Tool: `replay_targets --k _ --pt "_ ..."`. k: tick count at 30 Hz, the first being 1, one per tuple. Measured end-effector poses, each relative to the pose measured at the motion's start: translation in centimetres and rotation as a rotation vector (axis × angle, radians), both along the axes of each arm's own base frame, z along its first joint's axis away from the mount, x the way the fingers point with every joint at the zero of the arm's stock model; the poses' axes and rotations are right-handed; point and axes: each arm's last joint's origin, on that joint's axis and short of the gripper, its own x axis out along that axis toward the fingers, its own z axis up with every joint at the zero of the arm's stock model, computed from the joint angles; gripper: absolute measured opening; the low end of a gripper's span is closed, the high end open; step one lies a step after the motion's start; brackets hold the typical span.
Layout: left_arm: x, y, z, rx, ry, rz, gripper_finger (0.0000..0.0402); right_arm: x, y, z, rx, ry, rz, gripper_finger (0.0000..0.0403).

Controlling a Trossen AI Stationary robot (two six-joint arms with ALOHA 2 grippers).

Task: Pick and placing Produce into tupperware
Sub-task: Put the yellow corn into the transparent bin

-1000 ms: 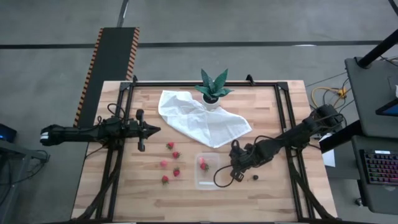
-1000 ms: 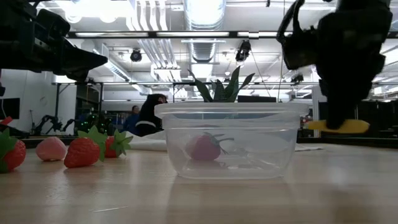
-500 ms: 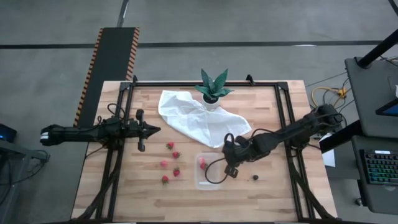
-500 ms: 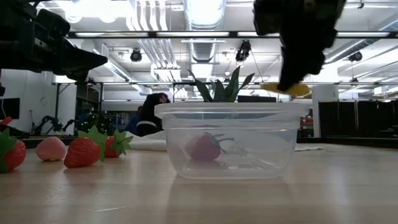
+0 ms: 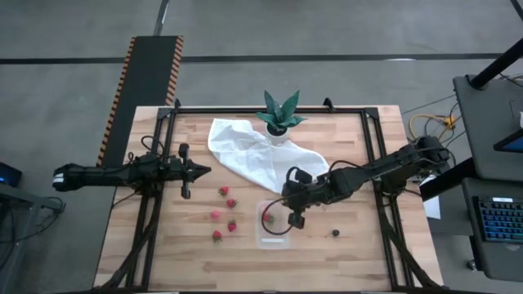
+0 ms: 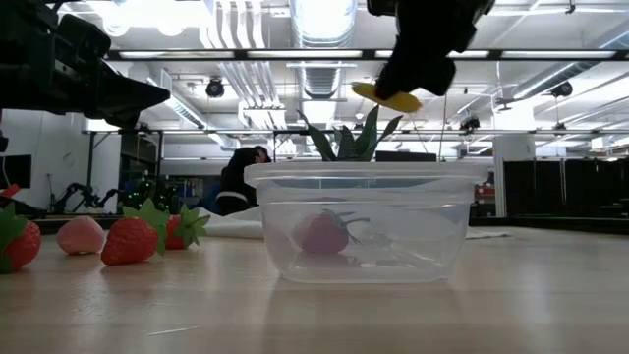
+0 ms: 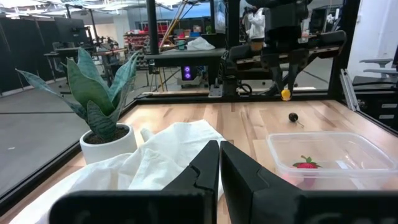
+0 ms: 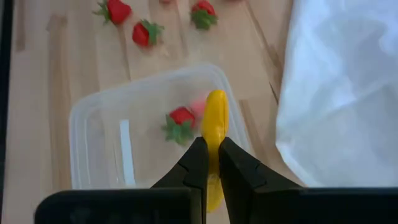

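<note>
Right gripper [image 8: 210, 163] has carried yellow sliver [image 8: 215, 118] in from tupperware's 3 o'clock; now clamped on it above tupperware [image 5: 274, 224], one strawberry [image 8: 180, 119] already inside. You still need to move further over it, lower, then release. Left gripper [image 7: 219, 163] idle at 9 o'clock, fingers near-closed, empty. Overhead, arm hides sliver; dark round piece [image 5: 335, 233] at 3 o'clock.
</note>
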Motion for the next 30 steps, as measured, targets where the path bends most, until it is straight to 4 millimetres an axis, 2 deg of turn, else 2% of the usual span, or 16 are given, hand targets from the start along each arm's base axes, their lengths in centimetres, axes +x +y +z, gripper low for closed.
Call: replay_targets --k 6,11,16,30 --pt "0.0 0.0 0.0 0.000 -0.001 0.000 0.0000 1.1 -0.4 -0.3 0.007 -0.053 0.043 0.0022" --pt "0.0 0.0 0.0 0.000 -0.001 0.000 0.0000 2.4 -0.4 -1.8 0.026 -0.034 0.097 0.0022" --pt "0.0 0.0 0.0 0.000 0.002 0.000 0.0000 3.5 -0.7 -2.5 0.019 -0.022 0.091 0.0022" --pt "0.0 0.0 0.0 0.000 0.005 -0.001 0.0000 4.6 -0.6 -4.8 0.028 0.046 0.109 0.0022"
